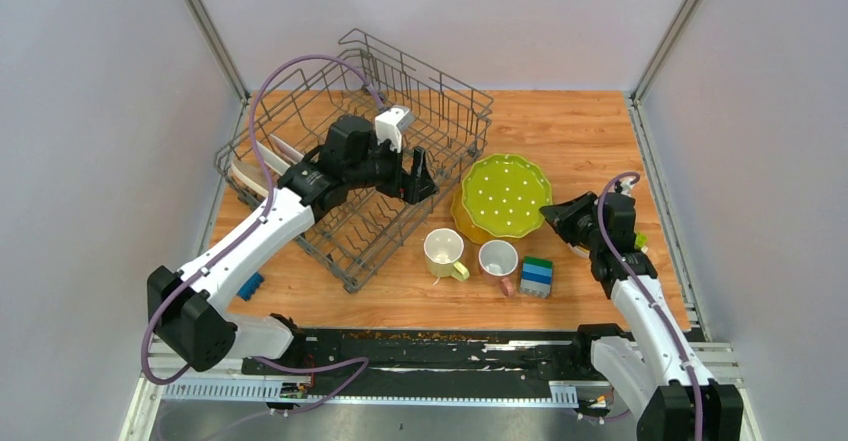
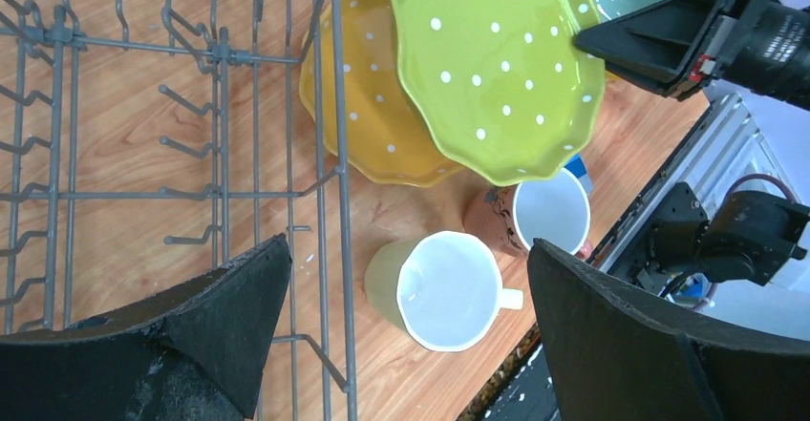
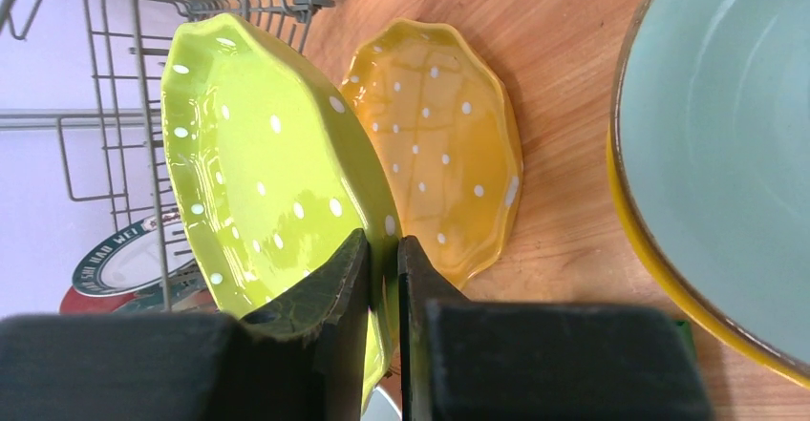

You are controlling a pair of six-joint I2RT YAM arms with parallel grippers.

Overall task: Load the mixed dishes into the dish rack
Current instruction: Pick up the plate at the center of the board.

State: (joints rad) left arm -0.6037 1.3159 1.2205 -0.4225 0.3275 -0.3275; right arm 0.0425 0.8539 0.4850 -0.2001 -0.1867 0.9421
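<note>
Right arm: reaching forward-left; right gripper (image 3: 383, 249) pinching the rim of the tilted lime-green dotted plate (image 1: 503, 193), above the yellow scalloped plate (image 3: 435, 144) on the table (image 1: 560, 121).
Left arm: extended over the dish rack (image 1: 442, 103); left gripper (image 1: 417, 175) spread wide.

- Top external: high at the near side, looking down over the whole wooden counter (image 1: 560, 131).
- Left wrist: close above the grey wire dish rack (image 2: 218, 53), facing down.
- Right wrist: right against the scalloped lime-green dotted plate (image 3: 258, 173), which all three views share.
</note>
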